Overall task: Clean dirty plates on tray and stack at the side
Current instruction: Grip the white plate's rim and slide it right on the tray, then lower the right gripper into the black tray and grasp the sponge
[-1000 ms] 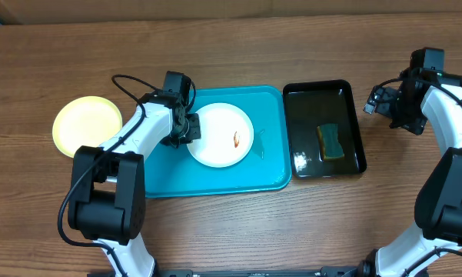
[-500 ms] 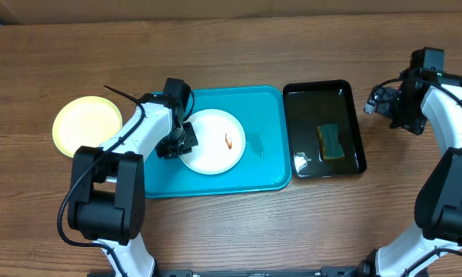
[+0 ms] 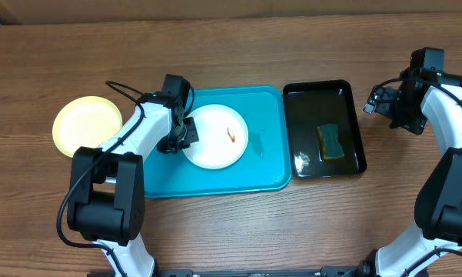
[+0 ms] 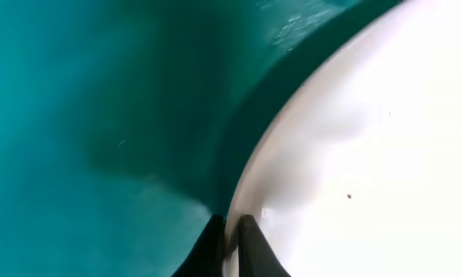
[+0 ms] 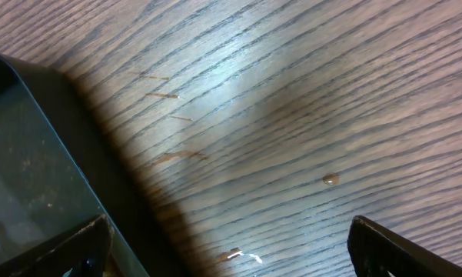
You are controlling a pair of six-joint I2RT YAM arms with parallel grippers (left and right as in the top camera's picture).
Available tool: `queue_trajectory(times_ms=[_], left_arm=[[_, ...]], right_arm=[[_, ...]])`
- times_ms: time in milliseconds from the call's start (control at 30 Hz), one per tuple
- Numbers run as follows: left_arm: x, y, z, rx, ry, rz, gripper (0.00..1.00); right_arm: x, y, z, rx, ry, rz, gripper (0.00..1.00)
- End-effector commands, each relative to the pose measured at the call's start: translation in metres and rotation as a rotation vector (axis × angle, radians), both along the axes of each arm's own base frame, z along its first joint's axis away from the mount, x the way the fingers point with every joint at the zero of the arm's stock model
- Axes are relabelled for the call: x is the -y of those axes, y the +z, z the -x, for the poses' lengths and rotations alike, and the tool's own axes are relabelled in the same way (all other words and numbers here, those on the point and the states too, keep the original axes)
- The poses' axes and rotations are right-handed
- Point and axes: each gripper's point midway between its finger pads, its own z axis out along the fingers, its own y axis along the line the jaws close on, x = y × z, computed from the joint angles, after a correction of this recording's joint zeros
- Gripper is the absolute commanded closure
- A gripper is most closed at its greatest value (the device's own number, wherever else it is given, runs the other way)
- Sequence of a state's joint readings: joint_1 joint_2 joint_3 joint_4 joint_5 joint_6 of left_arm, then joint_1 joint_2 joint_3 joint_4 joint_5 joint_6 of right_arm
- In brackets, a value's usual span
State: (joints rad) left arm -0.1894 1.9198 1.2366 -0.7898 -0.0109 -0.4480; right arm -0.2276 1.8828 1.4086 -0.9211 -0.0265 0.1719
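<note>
A white plate point(image 3: 215, 137) with a small orange-brown smear lies on the turquoise tray point(image 3: 265, 158). My left gripper point(image 3: 180, 138) is shut on the plate's left rim; the left wrist view shows the two dark fingers point(image 4: 231, 240) pinching the white rim point(image 4: 353, 154) above the tray floor point(image 4: 77, 138). A pale yellow-green plate point(image 3: 87, 125) lies on the table left of the tray. My right gripper point(image 3: 380, 100) is open and empty over bare wood point(image 5: 292, 115), just right of the black tray point(image 3: 324, 129). I see no third plate.
The glossy black tray right of the turquoise tray holds a green-and-yellow sponge point(image 3: 330, 141) and some water. Its dark rim shows in the right wrist view point(image 5: 31, 154). Small drops lie on the wood there.
The left gripper pulled the white plate left and toward the front, then shifted it slightly back to the right. The right arm has not moved.
</note>
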Motion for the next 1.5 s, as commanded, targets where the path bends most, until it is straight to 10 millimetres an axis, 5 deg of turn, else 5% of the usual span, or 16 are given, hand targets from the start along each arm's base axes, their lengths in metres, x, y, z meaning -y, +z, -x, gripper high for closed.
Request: queue_trajectory(times_ms=[0,100,133,200,300,400,500,667,800,1000,1233,1467], left_arm=[[0.003,-0.010,0.007,-0.035,-0.060,0.019,0.93],[0.003,-0.010,0.007,-0.033,-0.060,0.019,0.88],[0.003,-0.010,0.007,-0.033,-0.060,0.020,0.84],[0.004,-0.010,0.007,-0.033,-0.062,0.020,0.82],[0.005,-0.010,0.007,-0.033,-0.063,0.020,0.66],[0.005,-0.010,0.008,-0.037,-0.063,0.019,0.66],[0.004,-0.010,0.009,-0.041,-0.063,0.018,0.59],[0.004,-0.010,0.009,-0.041,-0.063,0.018,0.40],[0.004,-0.010,0.009,-0.041,-0.063,0.018,0.00],[0.004,-0.010,0.009,-0.039,-0.063,0.018,0.00],[0.005,-0.010,0.006,-0.028,-0.063,0.020,0.00],[0.005,-0.010,0.004,-0.022,-0.062,0.021,0.00]], right_arm=[[-0.027,0.007,0.006,-0.022,-0.014,-0.161,0.00],[-0.063,0.016,0.007,-0.006,0.047,-0.365,0.02],[-0.075,0.019,0.011,-0.011,0.100,-0.408,0.10],[-0.089,0.018,0.019,-0.040,0.177,-0.403,0.20],[-0.122,0.016,0.033,-0.103,0.291,-0.389,0.21],[-0.140,0.005,0.050,-0.185,0.377,-0.290,0.25],[-0.145,-0.009,0.061,-0.244,0.436,-0.136,0.27],[-0.125,-0.035,0.072,-0.286,0.362,0.146,0.23],[-0.124,-0.054,0.069,-0.241,0.363,0.172,0.23],[-0.127,-0.059,0.065,-0.212,0.361,0.158,0.26],[-0.170,-0.057,0.072,-0.211,0.397,-0.088,0.31],[-0.171,-0.030,0.058,-0.201,0.403,-0.087,0.25]])
